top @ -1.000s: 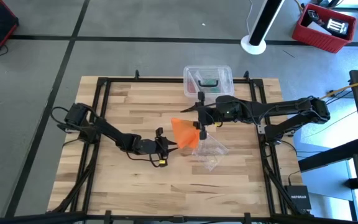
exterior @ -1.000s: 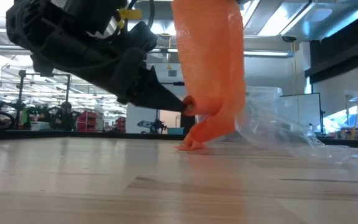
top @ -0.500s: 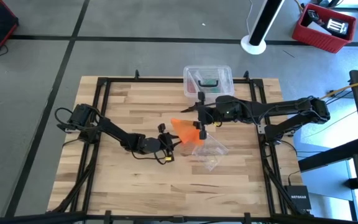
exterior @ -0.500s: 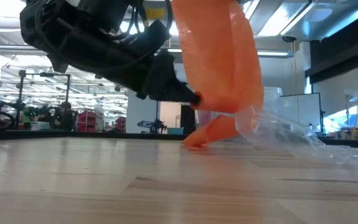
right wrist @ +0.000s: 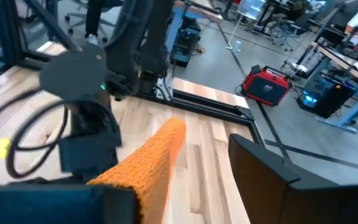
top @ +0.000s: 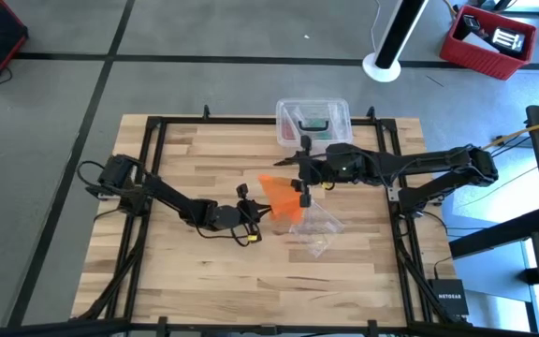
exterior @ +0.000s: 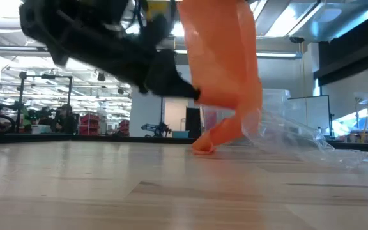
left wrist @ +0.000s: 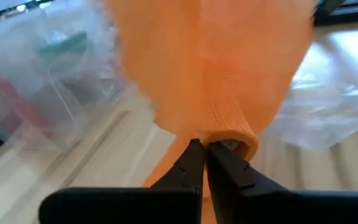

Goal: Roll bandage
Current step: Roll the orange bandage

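- Your left gripper (top: 268,212) sits near the middle of the table (top: 176,281), just left of the bandage (top: 282,195); in the left wrist view its two dark fingers (left wrist: 194,163) are pressed together, tip against tip, right at the rolled lower edge of the orange fabric; you cannot tell from that view whether any fabric is caught between them.
- In the low view that same gripper (exterior: 195,94) points its closed tips at the side of the hanging bandage (exterior: 219,57), above the table top.
- Your right gripper (top: 303,192) reaches in from the right and holds the bandage up by its top edge; its fingers stand partly apart with the orange fabric (right wrist: 143,163) lying against one of them in the right wrist view.
- The bandage hangs as a wide orange sheet from the right gripper; its lower end trails down and touches the wood (exterior: 204,148) near the table's middle.
- A crumpled clear plastic bag (top: 317,227) lies just right of and nearer than the bandage; part of it sits behind the fabric in the low view.
- A clear plastic box (top: 313,120) stands at the far edge of the table, just beyond the right gripper in the high view.
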Controlling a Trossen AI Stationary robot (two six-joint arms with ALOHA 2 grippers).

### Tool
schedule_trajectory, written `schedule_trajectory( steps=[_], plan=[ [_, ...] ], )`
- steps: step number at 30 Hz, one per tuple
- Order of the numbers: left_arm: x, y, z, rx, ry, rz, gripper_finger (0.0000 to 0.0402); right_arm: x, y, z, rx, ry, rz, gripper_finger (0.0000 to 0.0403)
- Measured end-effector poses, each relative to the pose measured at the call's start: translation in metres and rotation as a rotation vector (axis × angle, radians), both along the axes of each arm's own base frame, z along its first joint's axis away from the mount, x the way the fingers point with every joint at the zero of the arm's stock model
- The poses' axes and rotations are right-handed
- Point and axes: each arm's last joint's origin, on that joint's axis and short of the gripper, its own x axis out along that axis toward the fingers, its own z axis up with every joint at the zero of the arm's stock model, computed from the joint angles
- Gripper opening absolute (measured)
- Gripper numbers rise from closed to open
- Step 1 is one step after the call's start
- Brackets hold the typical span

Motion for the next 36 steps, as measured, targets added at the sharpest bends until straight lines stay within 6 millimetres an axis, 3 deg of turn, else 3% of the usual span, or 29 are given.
schedule_trajectory(
  steps=[8,16,19,24,30,33,36],
  plan=[
    [-0.043,-0.02,0.06,0.015,0.076,-0.101,0.0001,-0.03,0.0,0.02,0.13,-0.012,-0.016,0.0175],
    [-0.106,-0.006,0.117,-0.036,0.089,-0.13,0.0,-0.046,0.005,0.023,0.298,0.05,0.139,0.0229],
    [-0.124,0.003,0.124,-0.045,0.122,-0.097,0.0,-0.043,0.005,0.02,0.274,0.071,0.162,0.0253],
    [-0.145,0.014,0.127,-0.158,0.169,-0.075,0.0,-0.03,-0.002,0.012,0.219,0.064,0.027,0.027],
    [-0.148,0.005,0.122,-0.459,0.271,-0.321,0.0,-0.016,-0.007,0.002,0.149,0.056,-0.136,0.0269],
    [-0.149,0.0,0.126,-0.599,0.274,-0.427,0.0,-0.015,-0.006,-0.006,0.14,0.127,-0.112,0.0269],
    [-0.148,-0.005,0.141,-0.651,0.16,-0.569,0.0,-0.015,-0.002,-0.019,0.184,0.25,0.008,0.0269]
  ],
)
